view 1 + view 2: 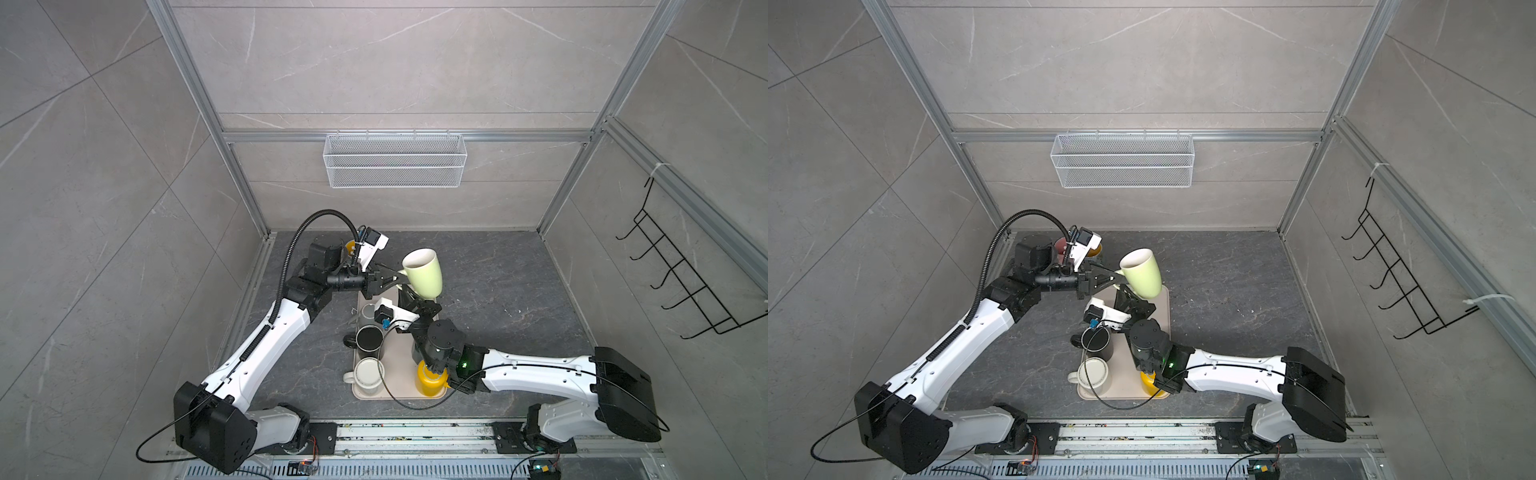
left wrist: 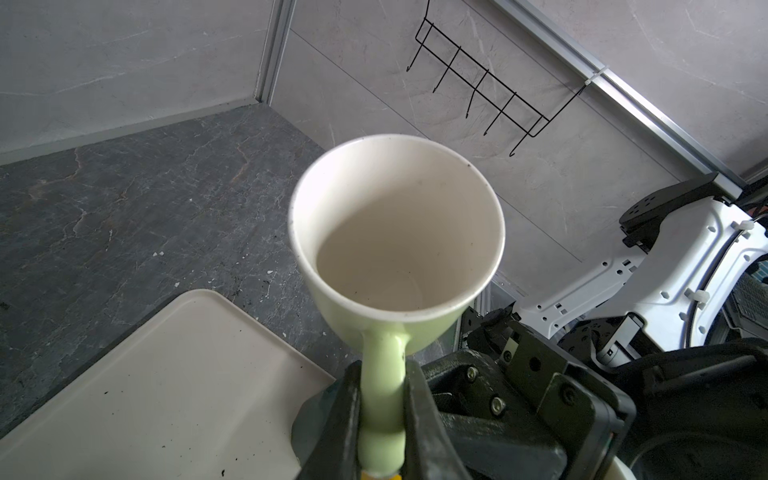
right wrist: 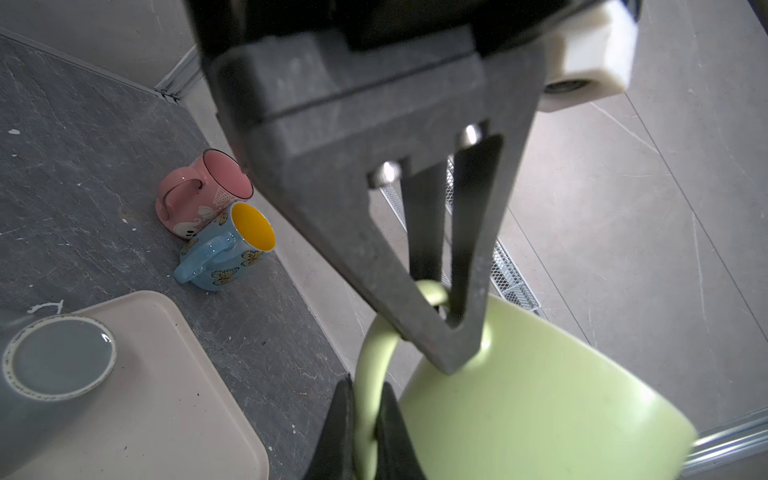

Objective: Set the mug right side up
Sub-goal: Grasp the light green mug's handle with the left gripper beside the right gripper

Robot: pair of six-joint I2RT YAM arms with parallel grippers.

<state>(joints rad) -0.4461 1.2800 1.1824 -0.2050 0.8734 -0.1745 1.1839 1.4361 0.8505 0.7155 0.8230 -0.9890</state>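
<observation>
Aloft, glossy pale-green mug (image 1: 426, 276), tapered, loop handle (image 2: 382, 374)

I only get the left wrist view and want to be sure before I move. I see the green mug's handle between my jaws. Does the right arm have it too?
Observer: Yes. The right wrist view shows the right gripper with its jaws shut on the green mug's handle.
Operator: Anything standing nearby?
Observer: A grey mug stands bottom up on the tray, at its far left corner.
Operator: And off the tray?
Observer: A pink mug and a blue mug sit side by side near the table's back left corner.
</observation>
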